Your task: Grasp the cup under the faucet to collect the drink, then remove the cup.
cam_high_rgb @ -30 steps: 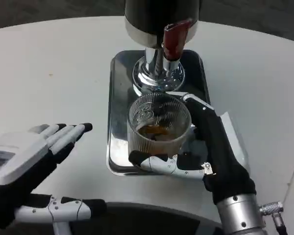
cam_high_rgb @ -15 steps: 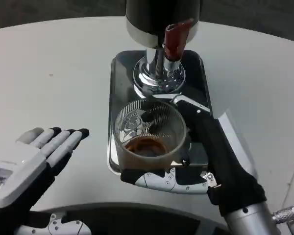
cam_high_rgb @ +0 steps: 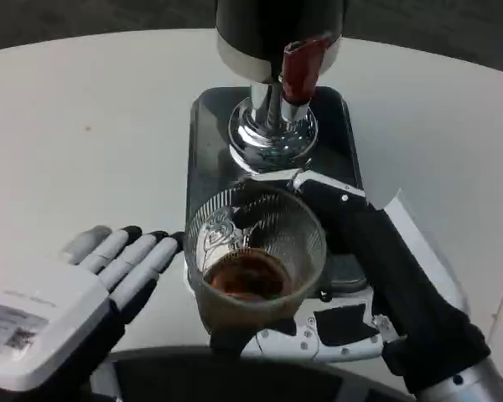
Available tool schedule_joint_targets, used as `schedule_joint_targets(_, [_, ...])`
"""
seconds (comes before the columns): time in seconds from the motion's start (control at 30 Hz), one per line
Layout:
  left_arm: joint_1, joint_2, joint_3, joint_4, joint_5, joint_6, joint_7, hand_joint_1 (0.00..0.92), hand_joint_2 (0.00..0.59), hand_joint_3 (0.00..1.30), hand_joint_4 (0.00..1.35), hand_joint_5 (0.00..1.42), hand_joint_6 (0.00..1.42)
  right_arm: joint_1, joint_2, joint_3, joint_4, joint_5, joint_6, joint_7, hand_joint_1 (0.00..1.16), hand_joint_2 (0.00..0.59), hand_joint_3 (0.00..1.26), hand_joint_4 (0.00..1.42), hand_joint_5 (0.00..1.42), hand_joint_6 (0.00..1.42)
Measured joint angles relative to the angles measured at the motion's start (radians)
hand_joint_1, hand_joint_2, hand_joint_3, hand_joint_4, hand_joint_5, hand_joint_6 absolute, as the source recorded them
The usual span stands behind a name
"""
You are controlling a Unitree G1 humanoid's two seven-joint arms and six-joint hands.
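Observation:
A ribbed clear glass cup (cam_high_rgb: 256, 260) with brown drink in its bottom is gripped by my right hand (cam_high_rgb: 365, 285), whose fingers wrap its far side and base. The cup is held above the near edge of the steel tray (cam_high_rgb: 203, 134), well in front of the dispenser's chrome base (cam_high_rgb: 272, 134) and its red faucet handle (cam_high_rgb: 300, 65). My left hand (cam_high_rgb: 84, 289) lies flat with fingers stretched toward the cup, close beside it and holding nothing.
The dark dispenser body (cam_high_rgb: 272, 29) stands at the back of the tray. The white round table (cam_high_rgb: 84, 126) spreads to the left and right. A dark rim (cam_high_rgb: 235, 373) runs along the near table edge.
My right hand has drawn the cup away from the faucet toward me, over the tray's near edge. My left hand has shifted right, closer to the cup.

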Motion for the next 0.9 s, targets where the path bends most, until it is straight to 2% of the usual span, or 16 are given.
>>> schedule_joint_targets(0.13, [-0.015,-0.004,-0.018,-0.002,0.010,-0.008,0.000,0.000,0.000,0.00,0.00,0.00,0.00,0.028,-0.022,-0.025,-0.030,0.030,0.010,0.023,1.16,0.131,0.73,0.94,0.98,1.34])
schedule_joint_targets(0.3, [-0.060,-0.019,-0.049,-0.002,0.037,0.008,0.000,0.000,0.000,0.00,0.00,0.00,0.00,0.040,-0.022,-0.043,-0.030,0.043,0.024,0.026,1.16,0.133,0.73,0.94,0.98,1.34])
schedule_joint_targets(0.47, [-0.088,-0.024,-0.076,-0.002,0.042,0.037,-0.004,0.000,0.000,0.00,0.00,0.00,0.00,0.049,-0.021,-0.042,-0.037,0.046,0.024,0.027,1.16,0.133,0.73,0.94,0.98,1.34])
schedule_joint_targets(0.67, [-0.151,-0.025,-0.097,0.009,0.074,0.072,-0.006,0.000,0.000,0.00,0.00,0.00,0.00,0.072,-0.029,-0.061,-0.108,0.068,0.060,0.049,1.16,0.133,0.73,0.94,0.98,1.34])
schedule_joint_targets(0.8, [-0.190,-0.024,-0.115,0.022,0.074,0.078,-0.006,0.000,0.000,0.00,0.00,0.00,0.00,0.069,-0.041,-0.089,-0.130,0.078,0.084,0.064,1.16,0.133,0.73,0.94,0.98,1.34])
schedule_joint_targets(0.9, [-0.196,-0.024,-0.123,0.023,0.075,0.080,-0.006,0.000,0.000,0.00,0.00,0.00,0.00,0.065,-0.043,-0.093,-0.143,0.085,0.095,0.069,1.16,0.133,0.73,0.94,0.98,1.34])
